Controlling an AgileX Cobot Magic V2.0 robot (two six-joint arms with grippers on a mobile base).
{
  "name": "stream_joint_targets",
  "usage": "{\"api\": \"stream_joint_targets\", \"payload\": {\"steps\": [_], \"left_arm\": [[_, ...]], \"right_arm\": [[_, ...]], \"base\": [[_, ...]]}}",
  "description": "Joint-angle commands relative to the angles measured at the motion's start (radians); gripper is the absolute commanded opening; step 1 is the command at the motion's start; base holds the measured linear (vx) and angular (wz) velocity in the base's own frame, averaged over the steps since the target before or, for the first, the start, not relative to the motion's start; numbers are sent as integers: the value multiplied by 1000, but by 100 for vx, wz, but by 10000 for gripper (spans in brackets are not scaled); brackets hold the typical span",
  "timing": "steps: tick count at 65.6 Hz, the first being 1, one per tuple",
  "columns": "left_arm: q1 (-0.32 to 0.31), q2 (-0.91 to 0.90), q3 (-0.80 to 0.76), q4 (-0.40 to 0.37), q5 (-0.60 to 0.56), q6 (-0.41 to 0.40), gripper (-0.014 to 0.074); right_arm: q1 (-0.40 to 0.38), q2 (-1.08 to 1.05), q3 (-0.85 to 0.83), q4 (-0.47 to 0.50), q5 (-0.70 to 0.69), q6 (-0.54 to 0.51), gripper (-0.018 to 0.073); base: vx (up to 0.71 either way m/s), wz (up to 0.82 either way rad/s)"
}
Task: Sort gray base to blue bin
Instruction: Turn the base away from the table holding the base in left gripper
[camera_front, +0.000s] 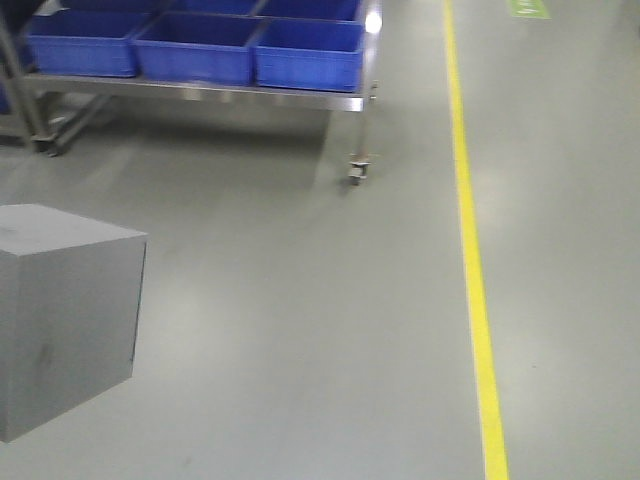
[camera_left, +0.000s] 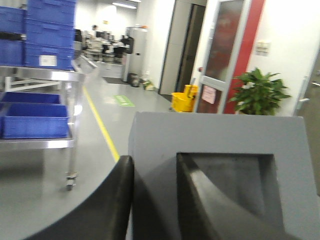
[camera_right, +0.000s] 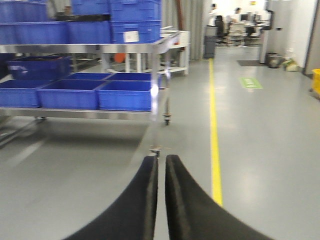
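Holds the small, pale gray, boxy matte base (camera_left: 215, 132) in the left gripper (camera_left: 155, 161), clenched on one wall. One black finger (camera_left: 117, 200) pressed against the outer side, the other down inside the darker square recess (camera_left: 240, 182) in the face turned toward the gripper. In the front view, places the gray base (camera_front: 60, 310) at the lower left, close to the camera. Well apart from the large, deep, bright blue rectangular plastic bins (camera_front: 200, 45) farther ahead, with bare gray floor (camera_front: 300, 330) between.

Shows the right gripper (camera_right: 161, 160) clenched on nothing. Black fingers (camera_right: 142, 200) nearly touching, only a thin slit between them, pointed over the floor toward the cart.

On the lower shelf of a stainless steel wheeled cart (camera_front: 200, 95), the blue bins in a row, side by side, rims touching. On the upper shelf, in the right wrist view, more blue plastic crates (camera_right: 135, 20) stacked. Under the cart's near corner, a small caster wheel (camera_front: 357, 172). To the right of the cart, a painted yellow line (camera_front: 475, 280) along the floor, running away from the robot.

Beyond the base in the left wrist view, a yellow mop bucket (camera_left: 184, 100) and a green potted plant (camera_left: 260, 92), with a glazed door (camera_left: 225, 55) between them. Far down the hall, blurred desks and seated figures, too soft to tell more.
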Motion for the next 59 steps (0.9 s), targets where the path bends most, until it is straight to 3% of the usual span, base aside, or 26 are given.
{"api": "stream_joint_targets", "payload": {"steps": [1,24,59], "left_arm": [[-2,8,-30,-9,-113,-4,-5],[-2,8,-30,-9,-113,-4,-5],[-2,9,-30,-9,-113,-4,-5]], "right_arm": [[-4,-8,1,-6,-74,-7,-4],[-4,-8,1,-6,-74,-7,-4],[-4,-8,1,-6,-74,-7,-4]], "base": [[17,-61],[21,-37],[34,4]]}}
